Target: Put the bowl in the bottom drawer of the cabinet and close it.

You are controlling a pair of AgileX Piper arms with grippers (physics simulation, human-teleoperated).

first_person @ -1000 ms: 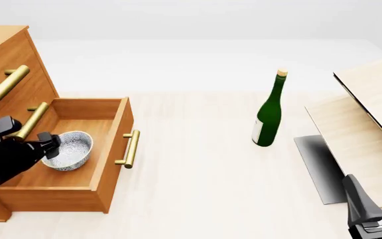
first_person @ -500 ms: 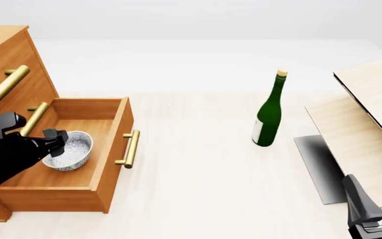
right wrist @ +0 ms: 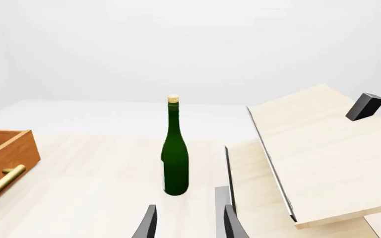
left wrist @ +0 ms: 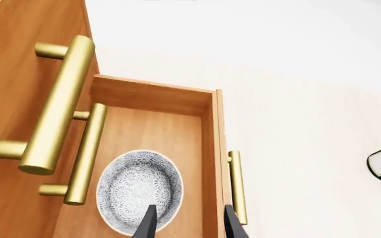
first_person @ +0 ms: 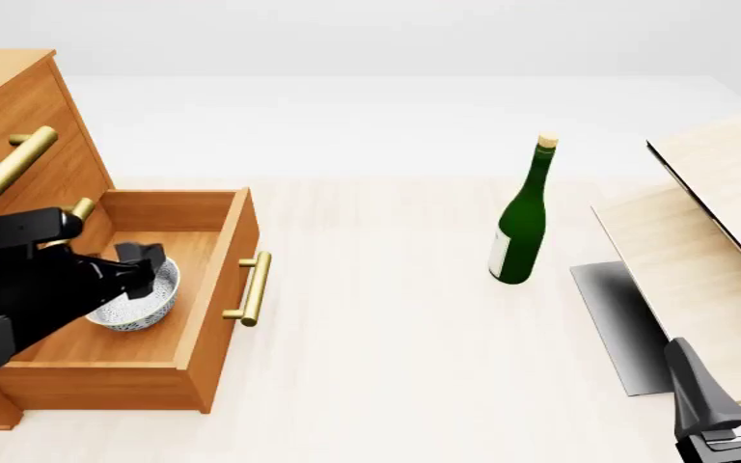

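Observation:
The speckled white-grey bowl (first_person: 132, 301) lies upright on the floor of the bottom drawer (first_person: 216, 309), which stands pulled out of the orange-brown cabinet (first_person: 16, 101). My left gripper (first_person: 147, 270) hovers just over the bowl's near rim, open, with nothing between its fingers. In the left wrist view the bowl (left wrist: 139, 189) sits below the brass handles of the upper drawers, and the left gripper (left wrist: 189, 225) straddles the drawer's front panel (left wrist: 210, 148). My right gripper (first_person: 731, 381) rests open at the front right, far from the cabinet; the right wrist view also shows the gripper (right wrist: 187, 223) empty.
A green wine bottle (first_person: 521, 217) stands mid-table, seen too as the bottle (right wrist: 174, 153) ahead of the right gripper. Pale wooden boards (first_person: 718, 193) lean at the right over a dark grey plate (first_person: 621, 328). The drawer's brass handle (first_person: 252, 287) juts toward the table's middle.
My left gripper has moved right and slightly up, from the bowl's left rim to above it. The bowl stays put in the drawer. The right arm has not moved.

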